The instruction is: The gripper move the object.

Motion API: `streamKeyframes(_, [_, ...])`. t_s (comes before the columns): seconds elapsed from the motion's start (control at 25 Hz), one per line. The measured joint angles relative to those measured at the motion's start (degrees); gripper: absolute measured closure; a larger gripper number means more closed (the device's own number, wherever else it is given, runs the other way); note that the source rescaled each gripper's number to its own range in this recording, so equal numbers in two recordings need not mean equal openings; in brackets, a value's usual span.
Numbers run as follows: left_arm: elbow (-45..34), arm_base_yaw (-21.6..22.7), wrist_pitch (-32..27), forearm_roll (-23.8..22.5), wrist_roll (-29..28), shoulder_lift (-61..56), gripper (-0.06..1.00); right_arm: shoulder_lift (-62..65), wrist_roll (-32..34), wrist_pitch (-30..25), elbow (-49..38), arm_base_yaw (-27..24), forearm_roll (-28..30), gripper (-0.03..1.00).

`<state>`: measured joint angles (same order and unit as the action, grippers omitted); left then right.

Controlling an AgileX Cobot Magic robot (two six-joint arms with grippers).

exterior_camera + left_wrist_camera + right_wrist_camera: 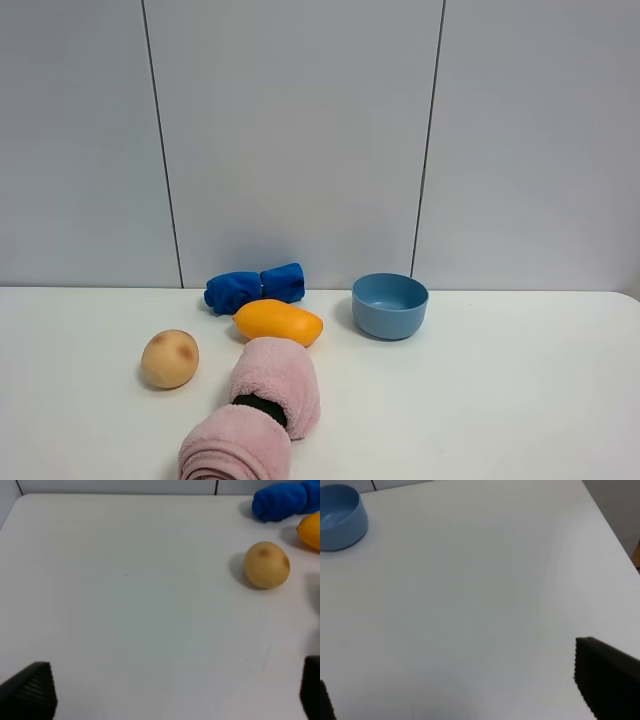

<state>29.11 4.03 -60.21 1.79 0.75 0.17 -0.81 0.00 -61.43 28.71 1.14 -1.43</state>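
The orange-yellow mango (278,322) lies on the white table (500,400), between a blue cloth and pink rolled cloths. Its end shows at the edge of the left wrist view (311,530). Neither gripper shows in the exterior high view. In the left wrist view the left gripper (170,695) is open and empty over bare table, with only its black fingertips (30,692) showing, well short of the mango. In the right wrist view the right gripper (465,690) is open and empty over bare table, far from the mango.
A tan peach (170,358) with a reddish spot sits left of the mango, also in the left wrist view (267,565). A blue bowl (389,305) stands to the right, also in the right wrist view (337,517). A blue cloth (255,287) lies behind. Pink rolled cloths (275,385) lie in front.
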Motion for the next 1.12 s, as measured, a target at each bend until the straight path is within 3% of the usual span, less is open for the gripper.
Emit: streamKeyframes(1.12, [0.00, 0.00, 0.00, 0.00, -0.19, 0.00, -0.06, 0.94, 0.00, 0.00, 0.00, 0.00, 0.03, -0.03])
